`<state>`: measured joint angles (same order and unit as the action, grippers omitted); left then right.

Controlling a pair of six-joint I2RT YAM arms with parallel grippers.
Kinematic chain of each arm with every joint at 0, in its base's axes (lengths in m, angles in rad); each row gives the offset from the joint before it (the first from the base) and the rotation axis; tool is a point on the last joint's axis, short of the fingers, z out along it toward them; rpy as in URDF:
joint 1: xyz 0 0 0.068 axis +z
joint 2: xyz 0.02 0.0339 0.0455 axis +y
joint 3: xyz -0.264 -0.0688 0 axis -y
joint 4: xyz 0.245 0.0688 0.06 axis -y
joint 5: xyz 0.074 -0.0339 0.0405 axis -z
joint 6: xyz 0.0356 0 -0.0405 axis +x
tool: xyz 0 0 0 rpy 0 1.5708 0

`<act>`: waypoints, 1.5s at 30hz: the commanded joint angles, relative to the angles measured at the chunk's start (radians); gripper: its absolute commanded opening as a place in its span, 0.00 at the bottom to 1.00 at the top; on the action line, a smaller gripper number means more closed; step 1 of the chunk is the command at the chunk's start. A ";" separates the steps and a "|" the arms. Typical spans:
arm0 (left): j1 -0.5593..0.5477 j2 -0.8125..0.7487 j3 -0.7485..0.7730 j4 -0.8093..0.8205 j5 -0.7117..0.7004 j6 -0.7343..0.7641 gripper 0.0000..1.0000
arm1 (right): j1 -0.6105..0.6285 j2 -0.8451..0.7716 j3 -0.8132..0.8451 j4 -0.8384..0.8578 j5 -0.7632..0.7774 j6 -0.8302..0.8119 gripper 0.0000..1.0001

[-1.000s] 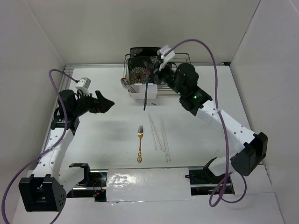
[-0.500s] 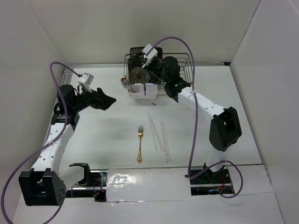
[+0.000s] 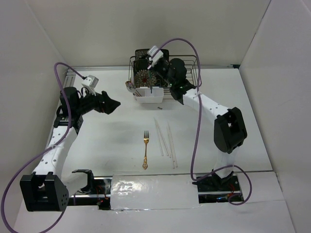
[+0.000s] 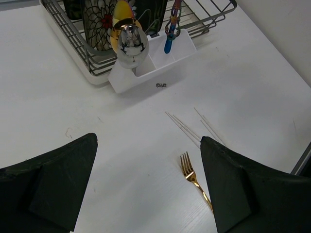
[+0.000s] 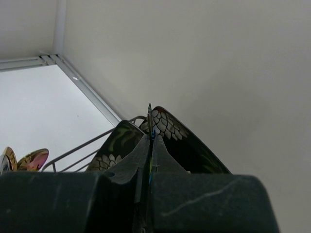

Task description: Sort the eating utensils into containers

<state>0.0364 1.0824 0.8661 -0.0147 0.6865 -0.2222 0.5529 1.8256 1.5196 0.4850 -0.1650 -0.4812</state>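
Note:
My right gripper [image 3: 154, 74] hovers over the white caddy [image 3: 146, 98] at the rack's front, shut on a slim iridescent purple-blue utensil [image 4: 170, 30]. The utensil's blue lower end hangs just above the caddy's [image 4: 181, 50] right compartment. In the right wrist view the fingers [image 5: 163, 158] pinch the thin utensil [image 5: 150, 116] edge-on. A silver spoon [image 4: 130, 42] and a gold spoon [image 4: 122, 10] stand in the caddy's left part. A gold fork [image 3: 145, 148] and several pale chopsticks [image 3: 166, 141] lie flat mid-table. My left gripper [image 3: 115, 104] hangs open, left of the caddy, above the table.
The dark wire dish rack [image 3: 188, 67] stands at the back behind the caddy, with black floral plates [image 3: 143, 74] upright in it. A small dark speck [image 3: 160, 107] lies just in front of the caddy. White walls close in the table on three sides.
My right arm swung left and forward, carrying the iridescent utensil from in front of the rack down to just above the caddy. The left arm barely shifted.

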 commanded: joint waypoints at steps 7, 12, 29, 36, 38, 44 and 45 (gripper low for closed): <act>0.000 0.004 0.024 0.071 -0.015 0.052 1.00 | 0.002 0.015 -0.097 0.222 0.011 -0.053 0.00; -0.003 -0.006 0.011 0.101 -0.018 0.049 1.00 | 0.007 0.017 -0.157 0.257 0.030 -0.066 0.00; -0.001 -0.045 -0.030 0.117 -0.025 0.040 1.00 | 0.064 -0.012 -0.243 0.147 0.047 -0.069 0.05; 0.002 -0.058 -0.035 0.114 -0.024 0.035 1.00 | 0.076 -0.012 -0.234 0.069 0.058 -0.050 0.33; -0.001 -0.062 -0.041 0.114 -0.024 0.035 1.00 | 0.079 -0.014 -0.234 0.058 0.058 -0.048 0.35; -0.003 -0.076 -0.052 0.120 -0.022 0.029 1.00 | 0.094 -0.035 -0.234 0.021 0.058 -0.037 0.58; -0.003 -0.076 -0.053 0.121 -0.025 0.026 1.00 | 0.096 -0.046 -0.222 -0.005 0.067 -0.033 0.60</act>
<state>0.0364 1.0321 0.8204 0.0463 0.6579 -0.2092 0.6308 1.8420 1.2743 0.5362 -0.1150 -0.5301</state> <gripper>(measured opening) 0.997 0.569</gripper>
